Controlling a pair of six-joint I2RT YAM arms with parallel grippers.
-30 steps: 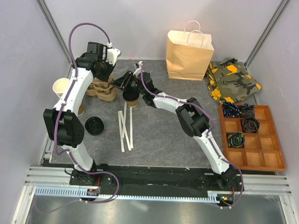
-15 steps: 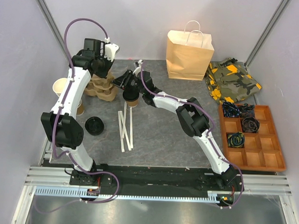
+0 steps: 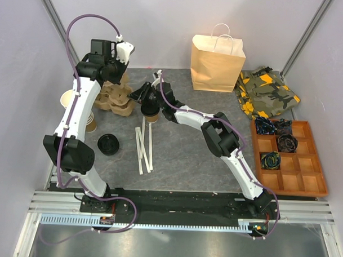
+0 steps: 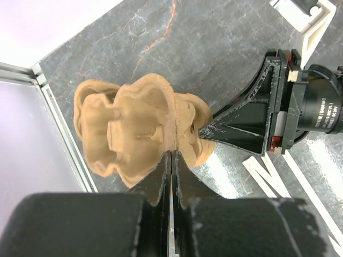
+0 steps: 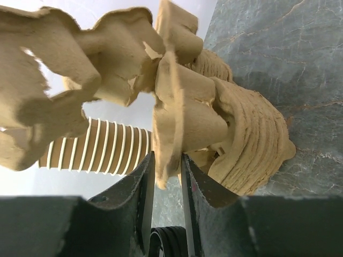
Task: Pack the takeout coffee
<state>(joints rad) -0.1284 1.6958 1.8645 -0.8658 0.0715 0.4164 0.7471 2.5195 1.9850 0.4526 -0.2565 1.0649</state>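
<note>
While my left claw [image 4: 170, 154], shut on a carrier's [image 4: 134, 126] edge, holds it above the stack [image 3: 120, 103], presumably to seat the coffee [image 3: 151, 112], my right claw [image 5: 167, 158] straddles its rib, grip impossible to tell, and that coffee stands at the stack's four o'clock.
</note>
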